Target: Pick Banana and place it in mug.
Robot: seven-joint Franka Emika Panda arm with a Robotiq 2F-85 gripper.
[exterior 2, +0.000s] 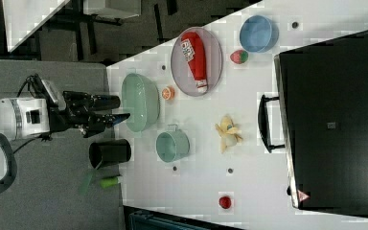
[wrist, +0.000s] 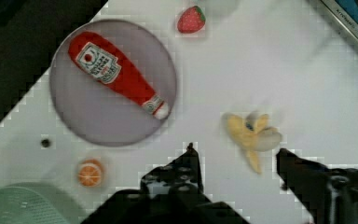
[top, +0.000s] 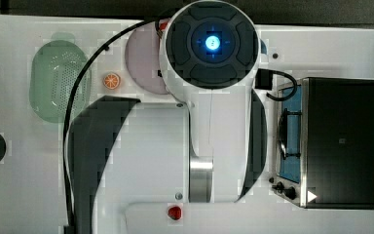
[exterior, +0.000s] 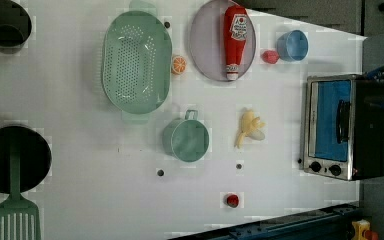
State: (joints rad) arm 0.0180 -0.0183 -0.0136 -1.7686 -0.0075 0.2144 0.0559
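Claw (wrist: 235, 151) jaws are held apart with nothing gripped (seen in the wrist view), above the white desk (exterior: 80, 150). Across the left view, left to right, the mug (exterior: 186, 139) is seen upright, then the banana (exterior: 250, 128) lying well apart from it, then the toaster oven (exterior: 344, 127).

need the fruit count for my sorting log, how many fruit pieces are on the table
4: an orange slice between the colander and the plate, a strawberry beside the blue bowl, a peeled banana near the oven, and a small red fruit near the front edge of the table. Others may be hidden.
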